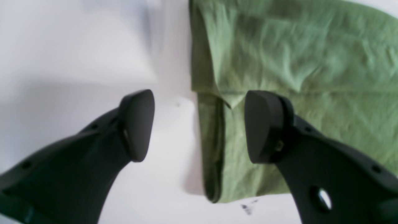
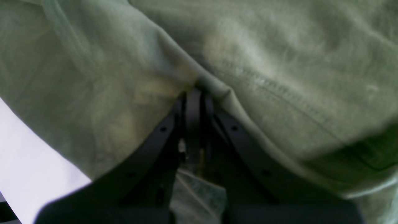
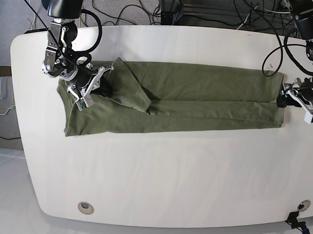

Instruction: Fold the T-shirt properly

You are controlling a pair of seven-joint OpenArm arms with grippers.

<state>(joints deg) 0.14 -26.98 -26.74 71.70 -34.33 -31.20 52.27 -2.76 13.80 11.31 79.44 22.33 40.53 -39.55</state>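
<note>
Two pincers for you to note. Your left pincer (image 1: 199,126) stands wide apart and holds nothing, straddling the folded edge of the T-shirt (image 3: 198,98), which lies as a long band across the white desk (image 3: 159,173). Farther along, your right pincer (image 2: 194,96) is clamped tight on a bunched fold of cloth.

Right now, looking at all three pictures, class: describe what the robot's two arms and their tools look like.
Both arms are black with silver-grey metal parts near the wrists, and black cables loop around them. The left tool has two matte black curved fingers ending in smooth rounded pads, with small round holes along their sides. The right tool has matching black fingers with the same holes.
</note>
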